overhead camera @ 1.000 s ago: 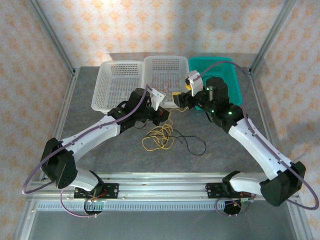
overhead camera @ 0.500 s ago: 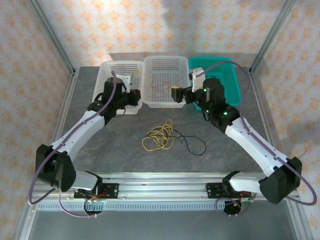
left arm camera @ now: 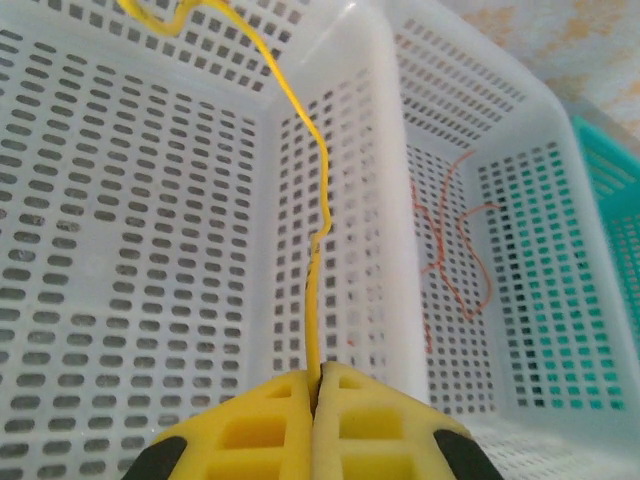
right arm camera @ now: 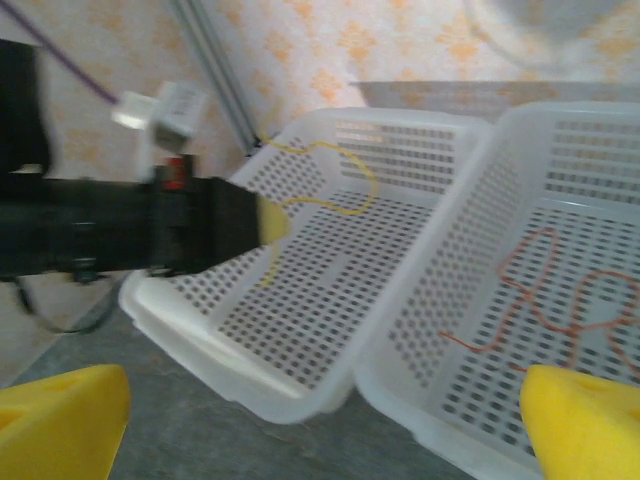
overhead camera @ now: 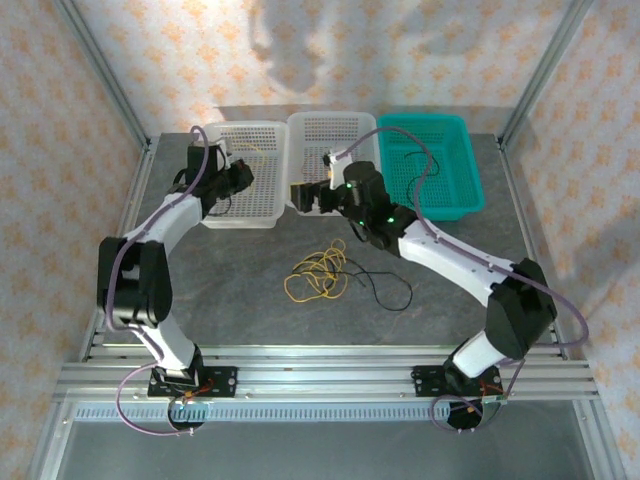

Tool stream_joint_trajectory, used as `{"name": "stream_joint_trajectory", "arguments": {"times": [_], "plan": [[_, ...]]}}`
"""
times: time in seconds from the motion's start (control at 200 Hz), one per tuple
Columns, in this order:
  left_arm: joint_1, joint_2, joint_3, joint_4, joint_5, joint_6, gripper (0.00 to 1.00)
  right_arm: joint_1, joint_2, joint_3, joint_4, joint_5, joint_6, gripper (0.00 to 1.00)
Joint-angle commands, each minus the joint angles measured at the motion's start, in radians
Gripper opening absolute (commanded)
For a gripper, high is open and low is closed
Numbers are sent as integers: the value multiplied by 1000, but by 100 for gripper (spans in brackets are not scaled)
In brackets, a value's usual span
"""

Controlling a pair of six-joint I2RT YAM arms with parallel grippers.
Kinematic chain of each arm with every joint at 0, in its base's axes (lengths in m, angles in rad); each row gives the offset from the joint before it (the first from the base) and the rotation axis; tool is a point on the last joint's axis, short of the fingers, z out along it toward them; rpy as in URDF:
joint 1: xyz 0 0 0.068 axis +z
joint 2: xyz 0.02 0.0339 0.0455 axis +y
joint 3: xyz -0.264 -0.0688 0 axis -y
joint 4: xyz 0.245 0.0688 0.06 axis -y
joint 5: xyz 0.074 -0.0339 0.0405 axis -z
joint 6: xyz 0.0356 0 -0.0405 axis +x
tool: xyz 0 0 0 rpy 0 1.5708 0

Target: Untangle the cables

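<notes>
My left jaws are pressed together on a yellow cable. It climbs straight out from between the yellow pads and curls away ahead of them over the left white basket. To the right of those jaws, past the basket wall, a reddish cable lies in loose squiggles in the middle white basket. Further right I see a strip of the teal basket.

My right jaws are spread wide, with nothing between them; their pads sit at the bottom corners of the wrist view. Ahead of them the two white baskets meet. The reddish cable lies ahead and to the right, and the yellow cable ahead and to the left, where the left arm reaches in.

From above, a yellow bundle and a thin black cable lie together on the desk. They are well apart from both pairs of jaws, on the side nearer the arm bases.
</notes>
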Motion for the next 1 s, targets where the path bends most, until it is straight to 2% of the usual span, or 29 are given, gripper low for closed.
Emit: {"name": "stream_joint_trajectory", "arguments": {"times": [0.0, 0.31, 0.526, 0.591, 0.681, 0.771, 0.926, 0.996], "plan": [[0, 81, 121, -17, 38, -24, 0, 13, 31, 80, 46, -27, 57, 100], [2, 383, 432, -177, 26, -34, 0, 16, 22, 33, 2, 15, 59, 100], [2, 518, 588, -228, 66, -41, 0, 19, 10, 11, 21, -106, 34, 100], [2, 534, 612, -247, 41, -43, 7, 22, 11, 14, 24, -104, 34, 100], [2, 534, 615, -259, 18, -44, 25, 24, 14, 16, 11, -92, 29, 100], [2, 520, 605, -282, -19, -35, 33, 24, -4, -1, 33, -93, 21, 99], [2, 451, 530, -309, -148, -39, 42, 24, -35, -26, 41, -32, 28, 100], [2, 397, 449, -262, -173, -61, 52, 24, -46, -41, 46, 2, 35, 100]]}}
